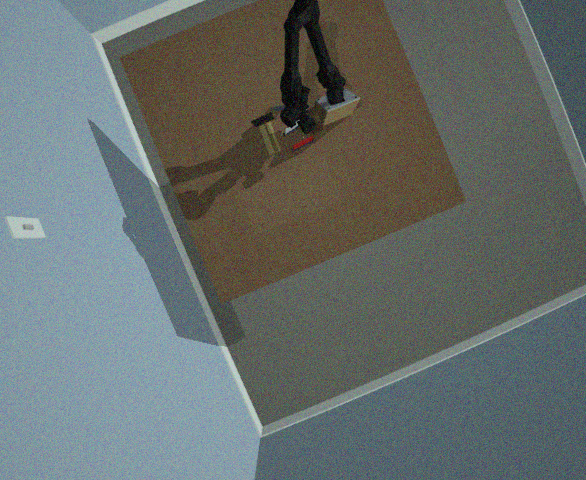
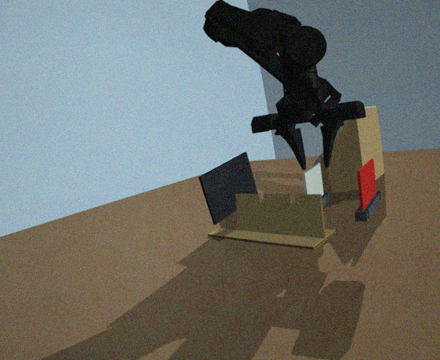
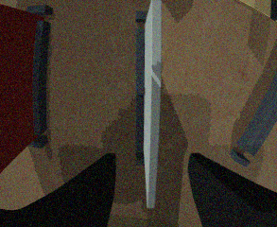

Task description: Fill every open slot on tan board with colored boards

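Gripper (image 2: pixel 315 167) (image 3: pixel 152 156) — one, partly open, grasping nothing, tips above the white board (image 1: pixel 291 127) (image 2: pixel 314 180) (image 3: pixel 152 104). Red board (image 1: pixel 302 143) (image 2: pixel 366 184) (image 3: pixel 10 85) — upright in its holder (image 2: pixel 367 208) (image 3: pixel 42 78), right of the exterior frame. Tan board (image 1: pixel 269 136) (image 2: pixel 280 214) — stood at centre.

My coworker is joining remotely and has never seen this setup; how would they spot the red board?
Start at the tan board standing on its flat base. Beyond its right end in the exterior view, a red board stands upright. Unlike its white and black neighbours, it is bright red.
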Robot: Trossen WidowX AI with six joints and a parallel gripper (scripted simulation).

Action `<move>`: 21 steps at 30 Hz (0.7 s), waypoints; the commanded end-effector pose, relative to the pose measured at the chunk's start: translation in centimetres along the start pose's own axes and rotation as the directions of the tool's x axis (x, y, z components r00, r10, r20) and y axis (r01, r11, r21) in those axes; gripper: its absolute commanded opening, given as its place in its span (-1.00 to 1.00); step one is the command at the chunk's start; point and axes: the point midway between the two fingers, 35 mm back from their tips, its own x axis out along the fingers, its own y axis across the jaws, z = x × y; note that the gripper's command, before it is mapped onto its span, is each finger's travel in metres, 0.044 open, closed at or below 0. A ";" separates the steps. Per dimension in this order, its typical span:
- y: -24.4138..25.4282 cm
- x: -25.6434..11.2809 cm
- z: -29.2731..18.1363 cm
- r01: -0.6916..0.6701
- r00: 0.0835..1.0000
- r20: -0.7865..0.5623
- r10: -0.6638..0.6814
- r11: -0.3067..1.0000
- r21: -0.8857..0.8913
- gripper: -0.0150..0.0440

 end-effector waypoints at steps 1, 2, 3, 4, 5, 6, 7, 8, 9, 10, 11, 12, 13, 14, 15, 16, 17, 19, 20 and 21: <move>0.0 0.9 -0.2 0.006 1.000 -0.007 -0.007 1.000 -0.012 0.12; 0.0 1.0 -0.2 0.007 1.000 -0.007 -0.007 1.000 -0.012 0.12; 0.0 1.2 -0.2 0.007 1.000 -0.007 -0.007 1.000 -0.012 0.12; 0.0 1.4 -0.2 0.007 1.000 -0.007 -0.007 1.000 -0.012 0.12; 0.0 1.5 -0.2 0.007 1.000 -0.007 -0.007 1.000 -0.012 0.12; 0.0 1.7 -0.2 0.007 1.000 -0.007 -0.007 1.000 -0.012 0.12; 0.0 1.9 -0.2 0.007 1.000 -0.007 -0.007 1.000 -0.012 0.12; 0.0 2.0 -0.2 0.007 1.000 -0.007 -0.007 1.000 -0.012 0.12; 0.0 2.2 -0.3 0.007 1.000 -0.007 -0.007 1.000 -0.012 0.12; 0.0 2.3 -0.3 0.007 1.000 -0.007 -0.007 1.000 -0.012 0.12; 0.0 2.5 -0.3 0.007 1.000 -0.007 -0.007 1.000 -0.012 0.12; 0.0 2.7 -0.3 0.007 1.000 -0.007 -0.007 1.000 -0.012 0.12; 0.0 2.8 -0.3 0.007 1.000 -0.007 -0.007 1.000 -0.012 0.12; 0.0 3.0 -0.3 0.007 1.000 -0.007 -0.007 1.000 -0.012 0.12; 0.0 3.1 -0.3 0.007 1.000 -0.007 -0.007 1.000 -0.012 0.12; 0.0 3.3 -0.3 0.007 1.000 -0.007 -0.008 1.000 -0.012 0.12; 0.0 3.4 -0.3 0.007 1.000 -0.007 -0.008 1.000 -0.012 0.12; 0.0 3.7 -0.3 0.008 1.000 -0.007 -0.008 1.000 -0.012 0.12; 0.0 3.9 -0.3 0.008 1.000 -0.007 -0.008 1.000 -0.012 0.12; 0.0 4.0 -0.3 0.008 1.000 -0.007 -0.008 1.000 -0.012 0.12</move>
